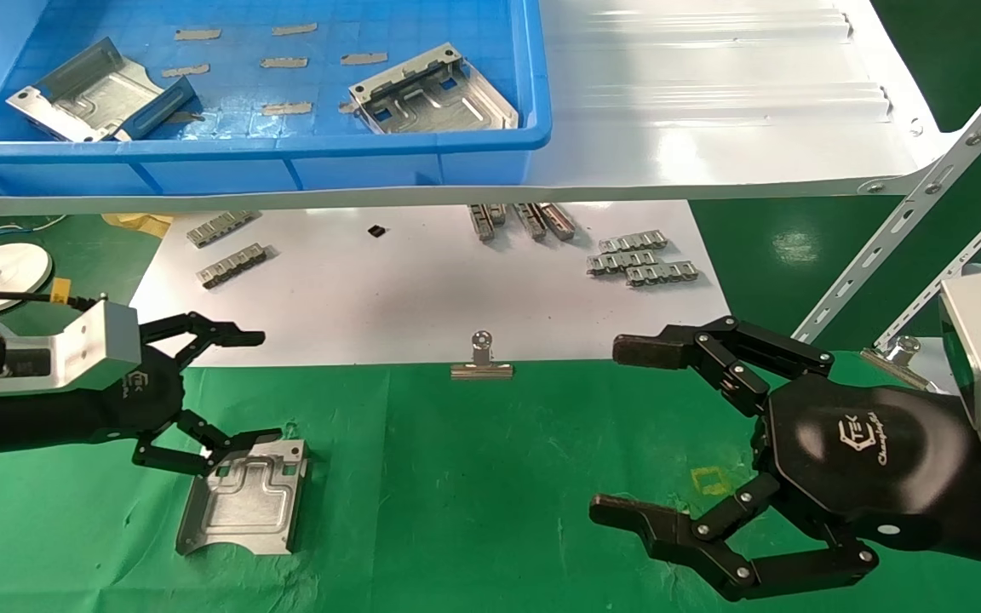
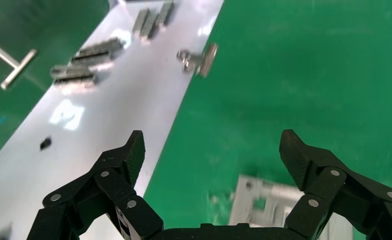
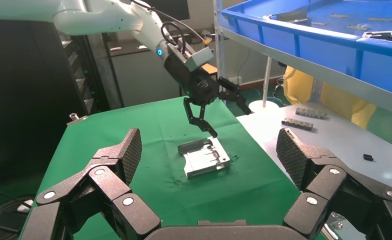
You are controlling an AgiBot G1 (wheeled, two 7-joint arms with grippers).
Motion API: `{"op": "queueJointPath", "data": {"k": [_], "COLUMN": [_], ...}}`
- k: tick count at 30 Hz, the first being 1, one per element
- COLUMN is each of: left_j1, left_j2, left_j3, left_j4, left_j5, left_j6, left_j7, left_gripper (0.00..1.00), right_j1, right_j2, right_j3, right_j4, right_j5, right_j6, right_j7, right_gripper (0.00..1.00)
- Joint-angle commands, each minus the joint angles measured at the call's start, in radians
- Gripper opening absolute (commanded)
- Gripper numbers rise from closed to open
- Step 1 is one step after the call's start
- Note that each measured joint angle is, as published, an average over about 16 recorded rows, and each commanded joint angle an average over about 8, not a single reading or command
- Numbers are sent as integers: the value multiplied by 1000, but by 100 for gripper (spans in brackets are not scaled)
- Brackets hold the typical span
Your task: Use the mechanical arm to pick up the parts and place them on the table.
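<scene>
One silver stamped part (image 1: 243, 498) lies flat on the green cloth table (image 1: 473, 477). It also shows in the left wrist view (image 2: 274, 200) and the right wrist view (image 3: 204, 159). My left gripper (image 1: 243, 387) is open well above the part's far edge. One lower fingertip (image 1: 265, 438) is well above that edge, and it does not touch. It holds nothing in the left wrist view (image 2: 214, 150). My right gripper (image 1: 618, 430) is open and empty over the cloth at the right, as its own view (image 3: 210, 147) shows. Two more parts (image 1: 86, 92) (image 1: 431, 89) lie in the blue bin (image 1: 286, 162).
The bin stands on a glossy white shelf (image 1: 712, 111) above a white board (image 1: 422, 281) with several grey ribbed strips (image 1: 644, 260). A binder clip (image 1: 482, 362) sits at the board's front edge. A slanted metal strut (image 1: 908, 213) is at the right.
</scene>
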Motion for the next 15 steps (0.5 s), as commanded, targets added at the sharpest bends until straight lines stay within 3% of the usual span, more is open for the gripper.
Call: {"op": "queueJointPath", "data": {"k": [1, 15], "left_j1": [21, 173], "left_j2": [-8, -65], "left_j3": [-19, -150], "left_j4": [-40, -322], "left_j5": [-13, -102], "left_j6": [-3, -25], "left_j7": [-28, -227], "left_gripper": [100, 100], "right_j1": [0, 0], "right_j2": [0, 0], "right_j3": [0, 0], "right_j4": [0, 0], "right_j5": [0, 0], "right_j6": [0, 0], "right_j7": [0, 0], "right_gripper": [100, 100]}}
